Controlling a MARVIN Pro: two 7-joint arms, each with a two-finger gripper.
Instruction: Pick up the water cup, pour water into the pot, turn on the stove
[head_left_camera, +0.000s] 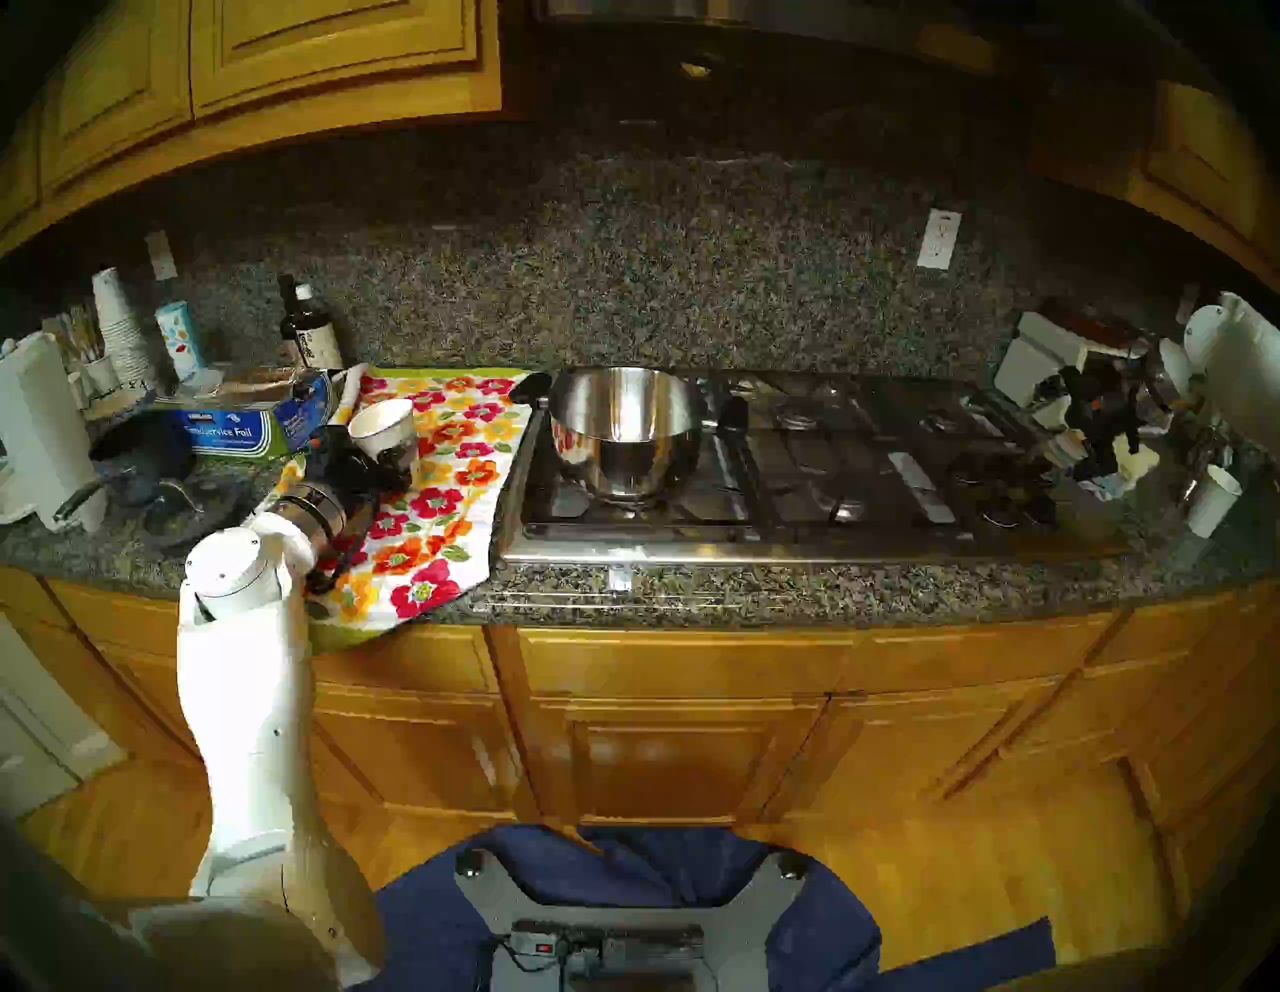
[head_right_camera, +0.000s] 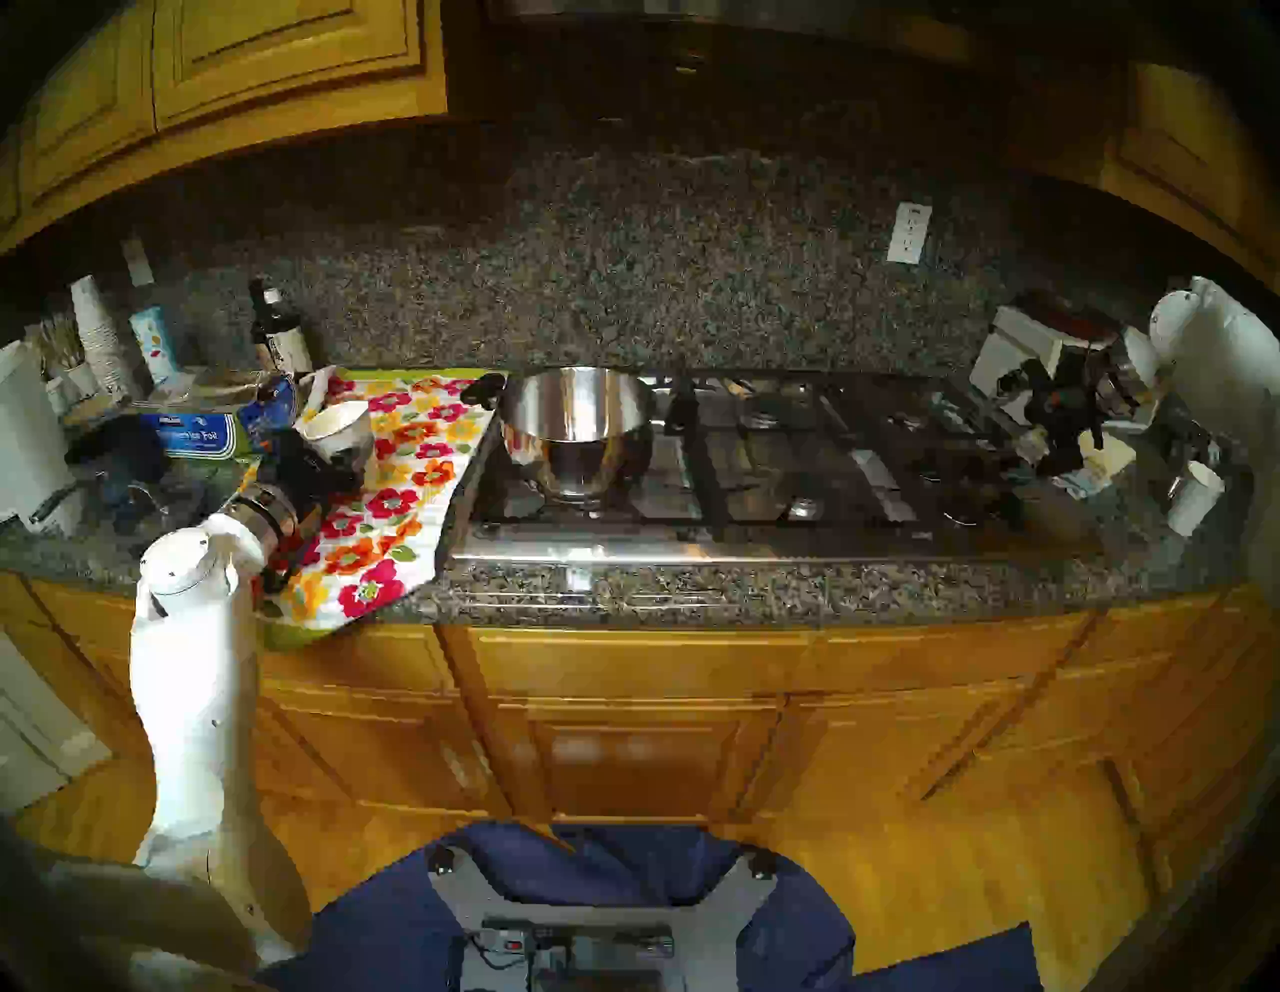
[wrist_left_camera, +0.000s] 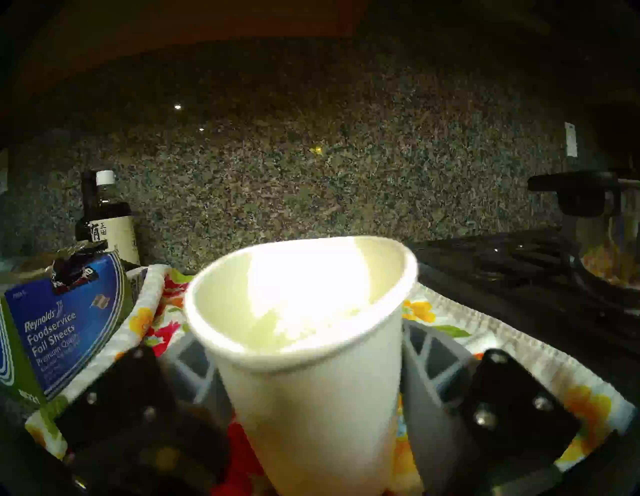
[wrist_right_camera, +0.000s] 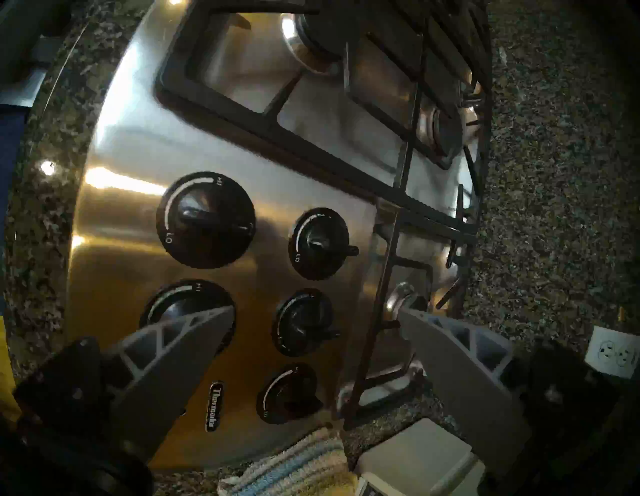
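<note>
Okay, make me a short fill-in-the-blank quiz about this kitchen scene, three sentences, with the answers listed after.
1. The white paper water cup stands on a ____-patterned cloth.
2. The shiny stainless steel pot sits on the black grates of the steel gas ____.
3. The grey fingers of the left gripper flank the ____.

Answers: flower; stove; cup

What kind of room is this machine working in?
Most likely a home kitchen: a steel gas stove set into a speckled granite counter, a shiny pot on a burner, and wooden cabinets below.
</note>
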